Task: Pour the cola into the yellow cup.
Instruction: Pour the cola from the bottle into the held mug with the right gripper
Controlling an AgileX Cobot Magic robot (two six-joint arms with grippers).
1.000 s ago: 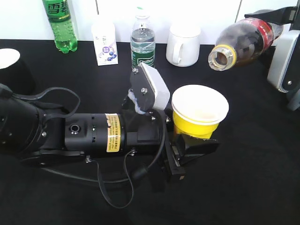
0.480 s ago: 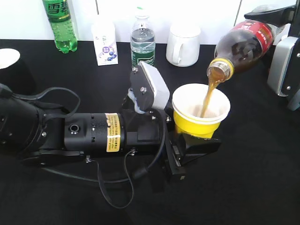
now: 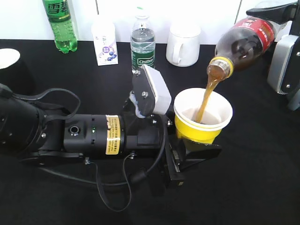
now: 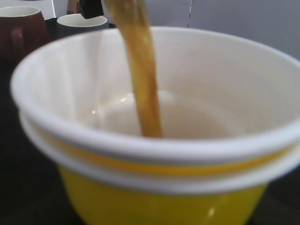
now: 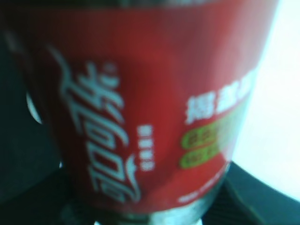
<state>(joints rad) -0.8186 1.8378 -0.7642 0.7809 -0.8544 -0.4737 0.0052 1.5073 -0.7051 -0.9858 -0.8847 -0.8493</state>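
The cola bottle (image 3: 241, 44) is tipped mouth-down at the upper right, held by my right gripper (image 3: 274, 18), which is shut on it. Its red label (image 5: 140, 93) fills the right wrist view. A brown stream (image 3: 206, 96) falls from the yellowish neck into the yellow cup (image 3: 202, 119). My left gripper (image 3: 192, 147) is shut on the cup's base and holds it upright near the table's middle. The left wrist view shows the cup's white rim (image 4: 154, 145) and the stream (image 4: 140, 70) landing inside, with little liquid pooled.
Along the back edge stand a green soda bottle (image 3: 60, 23), a small white carton (image 3: 105, 42), a water bottle (image 3: 142, 44) and a white mug (image 3: 183, 43). A white-rimmed dark cup (image 3: 10, 63) sits at far left. Two mugs (image 4: 28, 23) show behind the cup in the left wrist view.
The cola bottle tipped further mouth-down and rose slightly. One second ago nothing flowed; now a steady brown stream runs into the yellow cup. The left arm and cup shifted slightly right.
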